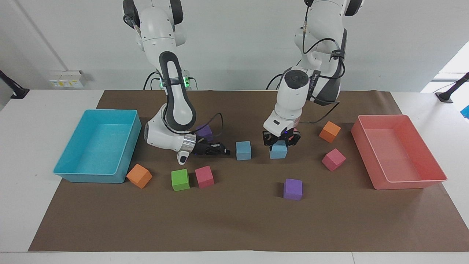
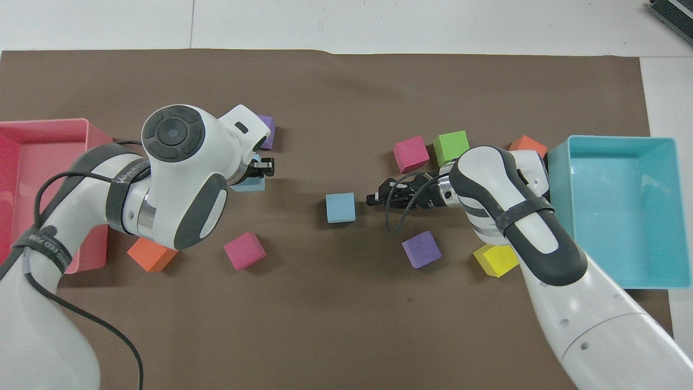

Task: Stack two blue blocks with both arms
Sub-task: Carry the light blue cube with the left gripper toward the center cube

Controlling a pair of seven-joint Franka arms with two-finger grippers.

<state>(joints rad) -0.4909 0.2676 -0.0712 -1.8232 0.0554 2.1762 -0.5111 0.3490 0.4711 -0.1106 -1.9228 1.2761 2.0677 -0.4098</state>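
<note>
left hand: pinching a blue block from above, fingers pressed onto its sides, the block carried over the brown mat near mid-worktop; in the overhead view the same hand shows at the arm's tip with the held block partly covered by the wrist.

right hand: fingertips pressed together, holding nothing, lying low and level over the mat with its tip just beside the second blue block, pointing at it; seen from above a small gap shows between tip and block.

second blue block: resting on the mat, near the middle of the worktop, toward the right arm's end from the carried block.

outward, toward the right arm's end: purple block; yellow block partly hidden by the right arm in the overhead view; green block; pink block just beside the green one; orange block against the turquoise tray.

outward, toward the left arm's end: purple block; pink block; orange block; red tray at the mat's edge.
</note>
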